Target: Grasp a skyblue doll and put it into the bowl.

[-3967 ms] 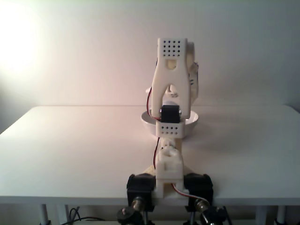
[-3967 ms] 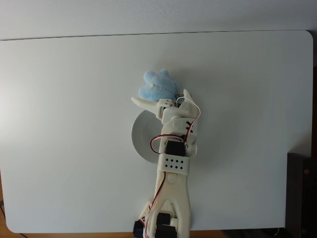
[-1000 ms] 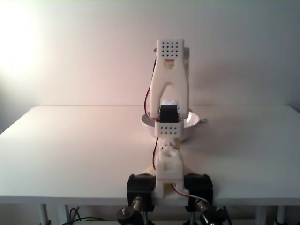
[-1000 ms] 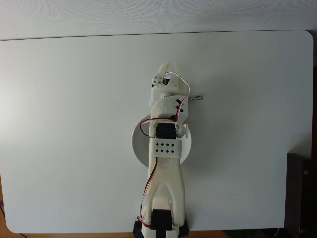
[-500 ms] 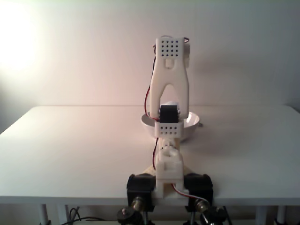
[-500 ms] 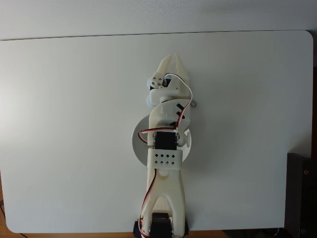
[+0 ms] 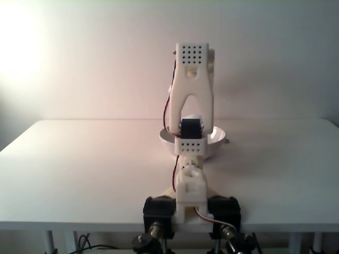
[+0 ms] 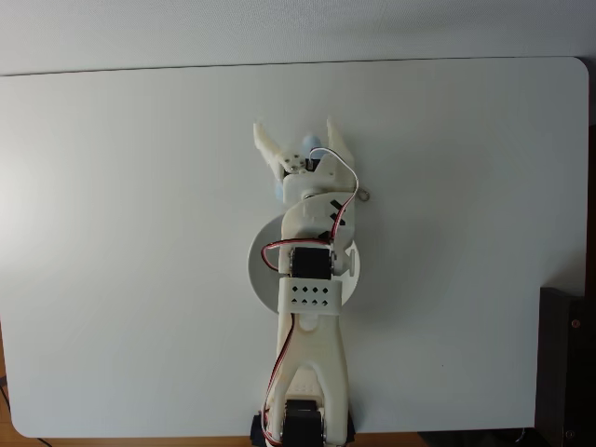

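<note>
White arm stretches over the bowl, its claw spread wide above the skyblue doll.

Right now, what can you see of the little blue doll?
Just slivers of the skyblue doll show in a fixed view from above: pale blue and soft-looking, peeking between the spread fingers of the open end effector, with another bit by the wrist. The arm hides the rest, so its shape and whether anything touches it are unclear.

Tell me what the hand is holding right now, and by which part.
Nothing is held. In the top-down fixed view the hand is spread open, with bits of the skyblue doll showing between and beneath its fingers, beyond the bowl.
</note>
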`<action>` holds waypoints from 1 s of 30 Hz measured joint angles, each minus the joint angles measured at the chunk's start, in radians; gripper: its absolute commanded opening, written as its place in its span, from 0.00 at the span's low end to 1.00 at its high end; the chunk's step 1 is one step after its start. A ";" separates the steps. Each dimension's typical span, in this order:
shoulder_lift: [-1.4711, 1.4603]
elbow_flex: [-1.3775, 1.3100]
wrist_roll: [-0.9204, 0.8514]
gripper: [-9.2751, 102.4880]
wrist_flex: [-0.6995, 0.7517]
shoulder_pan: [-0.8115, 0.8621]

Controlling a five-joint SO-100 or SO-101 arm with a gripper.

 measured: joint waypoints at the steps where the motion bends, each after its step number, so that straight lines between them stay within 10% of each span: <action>1: 0.000 0.029 0.000 0.71 0.000 0.000; 30: 0.012 0.078 -0.071 0.51 0.391 0.083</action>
